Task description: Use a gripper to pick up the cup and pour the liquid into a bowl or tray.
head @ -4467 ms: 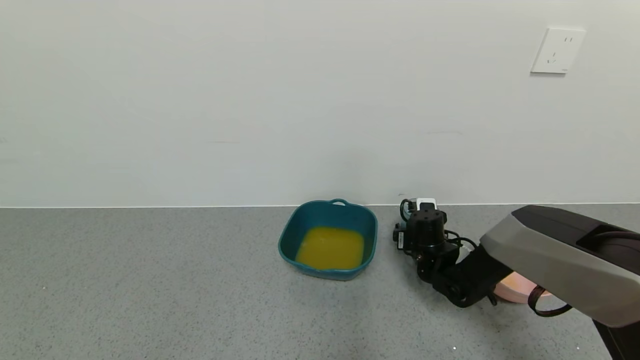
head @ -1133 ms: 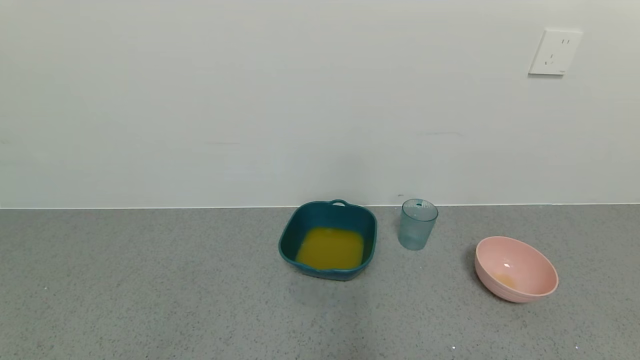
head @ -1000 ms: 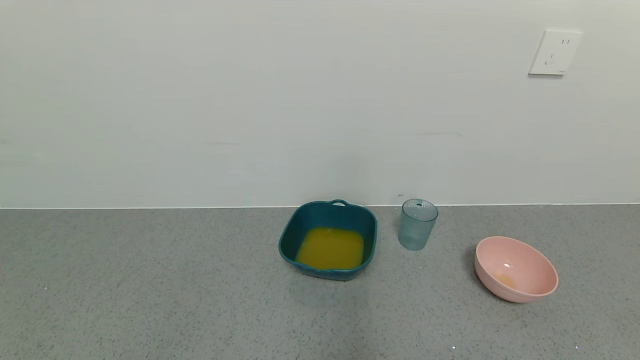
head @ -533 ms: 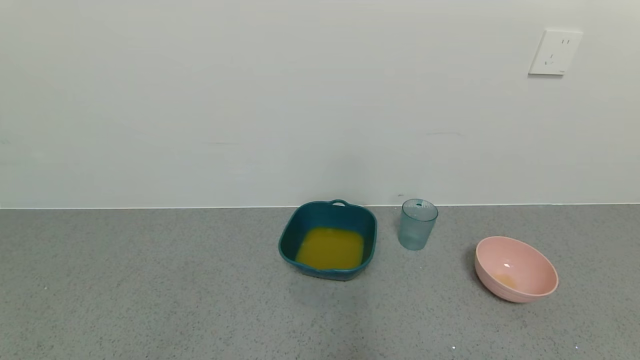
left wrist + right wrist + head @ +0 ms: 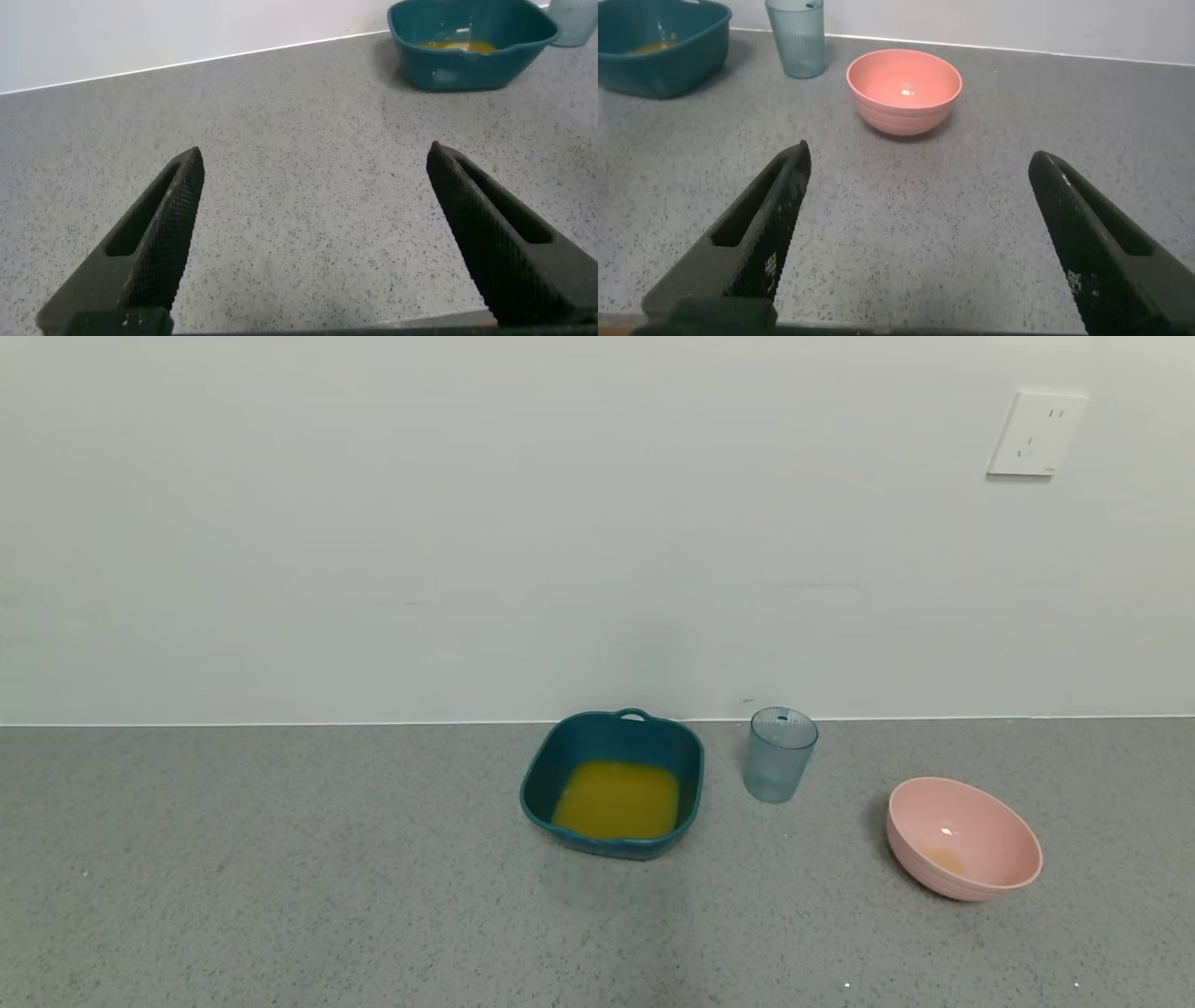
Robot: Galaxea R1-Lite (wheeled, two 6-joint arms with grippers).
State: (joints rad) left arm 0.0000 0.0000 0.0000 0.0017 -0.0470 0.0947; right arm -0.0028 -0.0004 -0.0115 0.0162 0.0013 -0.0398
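Observation:
The ribbed blue-green cup (image 5: 780,755) stands upright and looks empty, just right of the dark teal basin (image 5: 537,782). The basin holds the orange-yellow liquid (image 5: 617,799). Both also show in the right wrist view, the cup (image 5: 797,37) beside the basin (image 5: 691,58), and the basin shows in the left wrist view (image 5: 439,70). Neither arm shows in the head view. My left gripper (image 5: 313,163) is open and empty over bare counter, well short of the basin. My right gripper (image 5: 918,163) is open and empty, back from the cup.
A round pink bowl (image 5: 962,840) with a trace of orange at its bottom sits right of the cup, and it shows in the right wrist view (image 5: 904,91). A white wall runs close behind the objects, with a socket (image 5: 1036,432) at upper right.
4.5 s ago my right arm was at the cup's spot beside the basin; it has since withdrawn out of the head view, leaving the cup standing. None of the objects has moved in the last second.

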